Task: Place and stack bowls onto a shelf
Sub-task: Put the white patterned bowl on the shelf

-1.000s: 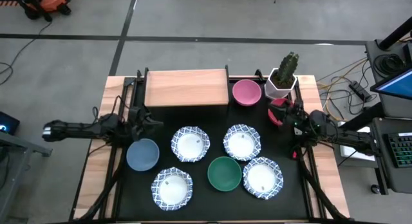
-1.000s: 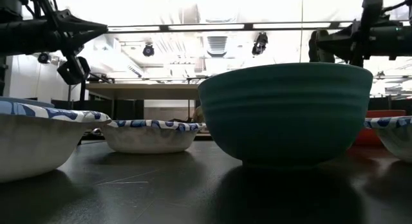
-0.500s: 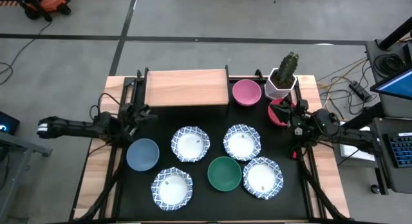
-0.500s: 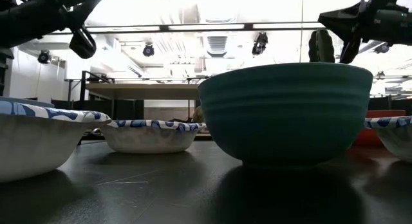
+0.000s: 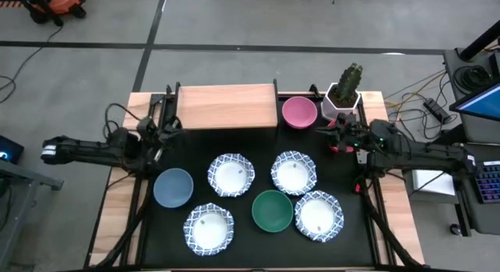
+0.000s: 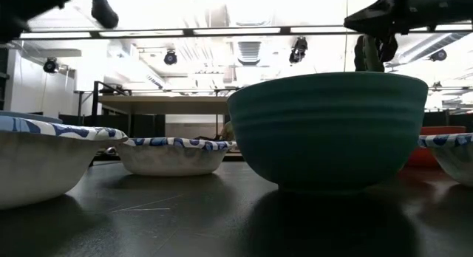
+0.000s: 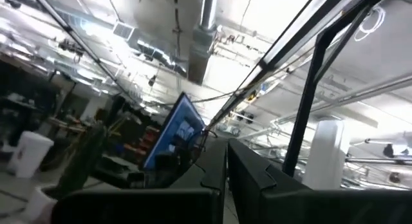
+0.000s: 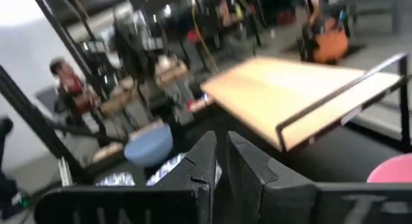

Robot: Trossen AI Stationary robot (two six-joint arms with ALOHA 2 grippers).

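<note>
My left gripper (image 5: 164,130) is shut and empty, raised above the mat's left side, between the light-wood shelf (image 5: 226,106) and the grey-blue bowl (image 5: 173,187). Its wrist view looks up at the ceiling past the shut fingers (image 7: 212,185). My right gripper (image 5: 333,131), also shut and empty, hovers over the red bowl (image 5: 337,145), which it mostly hides. The pink bowl (image 5: 299,112) sits beside the shelf's right end. Several white blue-rimmed bowls (image 5: 230,174) (image 5: 294,172) (image 5: 208,227) and the dark green bowl (image 5: 273,210) rest on the mat.
A white cactus pot (image 5: 341,100) stands at the far right corner, just behind my right gripper. The black mat (image 5: 250,252) covers most of the table. In the right wrist view the shelf (image 8: 290,95) and the grey-blue bowl (image 8: 148,143) lie ahead.
Both grippers have risen. My left gripper has drawn back toward the table's left edge and tipped upward. My right gripper has moved toward the left and slightly far, coming over the red bowl as its arm straightened.
</note>
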